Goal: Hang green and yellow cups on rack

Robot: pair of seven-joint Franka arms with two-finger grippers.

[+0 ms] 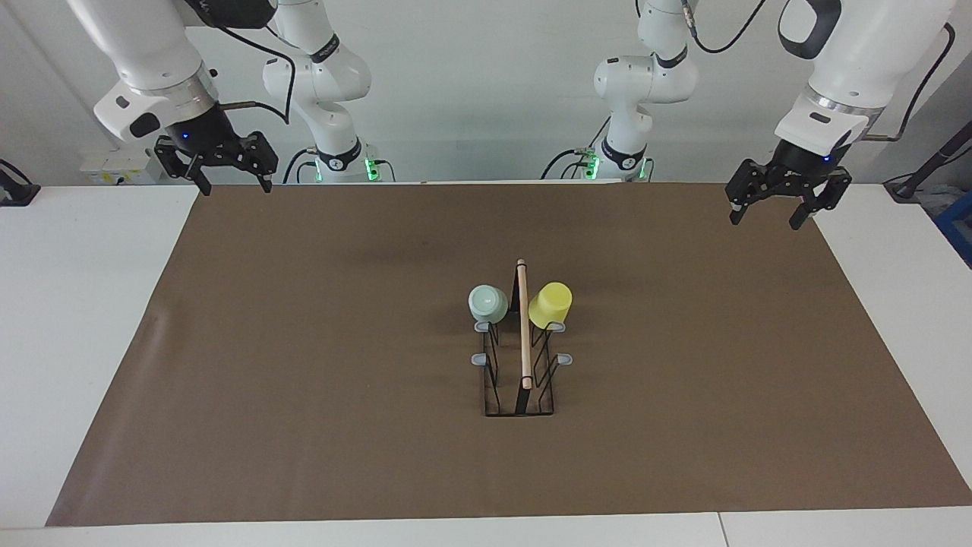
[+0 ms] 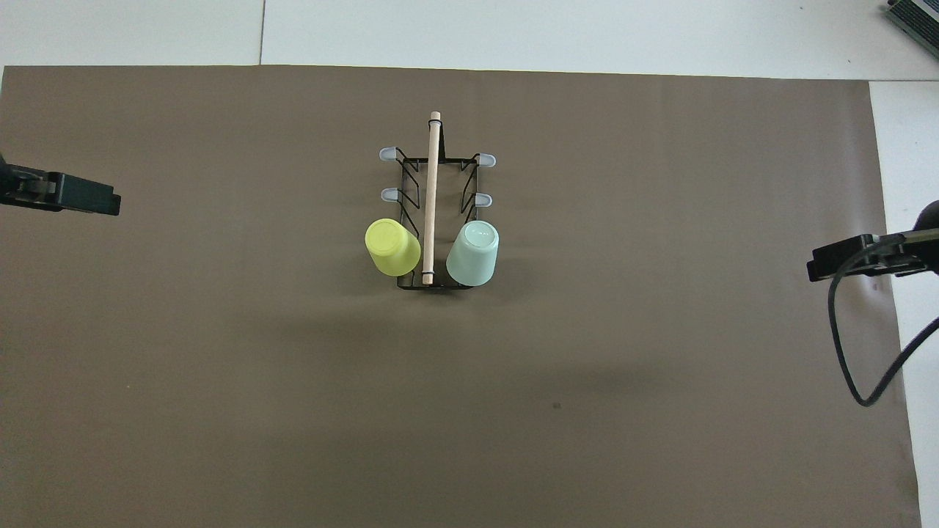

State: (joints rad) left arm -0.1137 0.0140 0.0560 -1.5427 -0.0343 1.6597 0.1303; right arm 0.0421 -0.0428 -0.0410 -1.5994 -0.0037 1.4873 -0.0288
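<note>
The black wire rack (image 1: 519, 380) (image 2: 411, 176) with its wooden rod (image 1: 523, 327) (image 2: 431, 183) stands mid-mat. A mint green cup (image 1: 487, 303) (image 2: 473, 253) hangs mouth-down on the peg nearest the robots on the right arm's side. A yellow cup (image 1: 550, 305) (image 2: 392, 247) hangs on the matching peg on the left arm's side. My left gripper (image 1: 764, 220) (image 2: 88, 202) is raised and open over the mat's edge at the left arm's end. My right gripper (image 1: 236, 188) (image 2: 836, 265) is raised and open over the mat's edge at the right arm's end. Neither holds anything.
Grey-tipped pegs (image 1: 478, 358) (image 2: 387, 194) farther from the robots carry nothing. The brown mat (image 1: 304, 380) covers most of the white table (image 1: 76, 342). A cable (image 2: 843, 352) dangles from the right arm. A white box (image 1: 121, 165) sits by the wall.
</note>
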